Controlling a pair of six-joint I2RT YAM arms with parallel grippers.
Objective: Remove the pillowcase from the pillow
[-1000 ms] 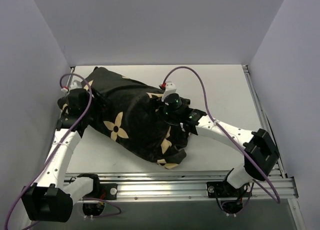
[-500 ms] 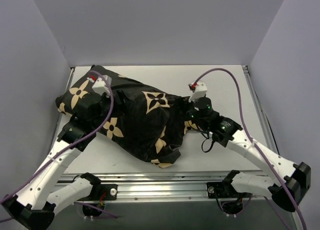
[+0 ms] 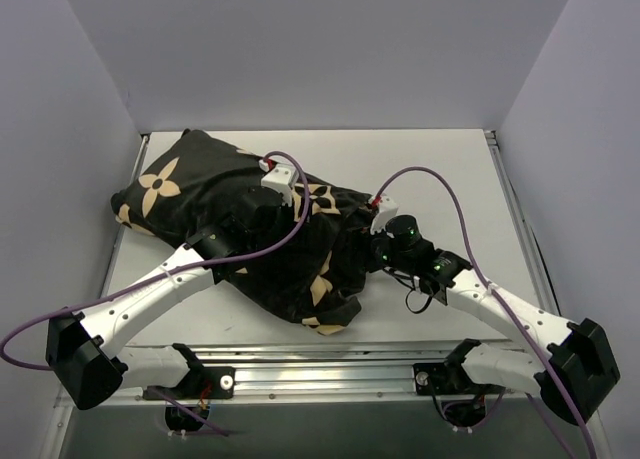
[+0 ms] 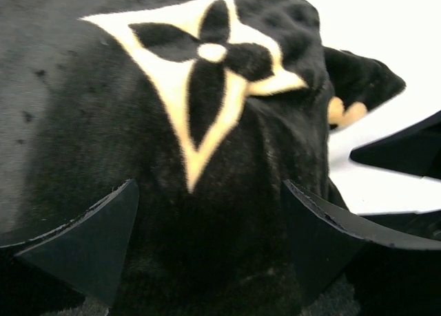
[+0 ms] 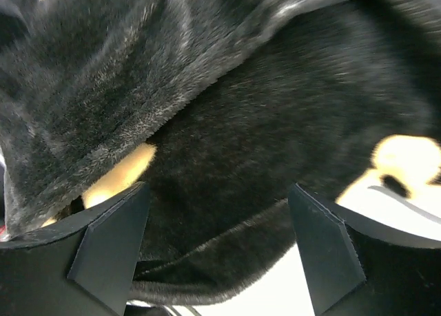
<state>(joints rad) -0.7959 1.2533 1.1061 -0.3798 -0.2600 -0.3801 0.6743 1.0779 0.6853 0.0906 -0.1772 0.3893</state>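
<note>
Lying diagonally across the white table [image 3: 450,169], the pillowcase [image 3: 200,184] runs from the far left corner toward the near middle. Its black velvety cloth is rumpled and looks filled out. The pillow itself stays hidden inside, with no white cushion showing in any view.

The left arm reaches over the middle of the cover. The left gripper [image 4: 208,192] has its two fingers spread wide, with nothing pinched between them. Dark fabric fills the gap, and a tan four-pointed star motif [image 4: 207,75] sits just ahead of the tips.

The right arm comes in from the near right to the cover's right end. The right gripper [image 5: 219,192] is likewise spread apart, facing a thick folded edge of the cloth with a strip of bare table below it. Its fingers seem to sit just short of the fabric, though the close, blurred wrist view does not settle whether they touch.
</note>
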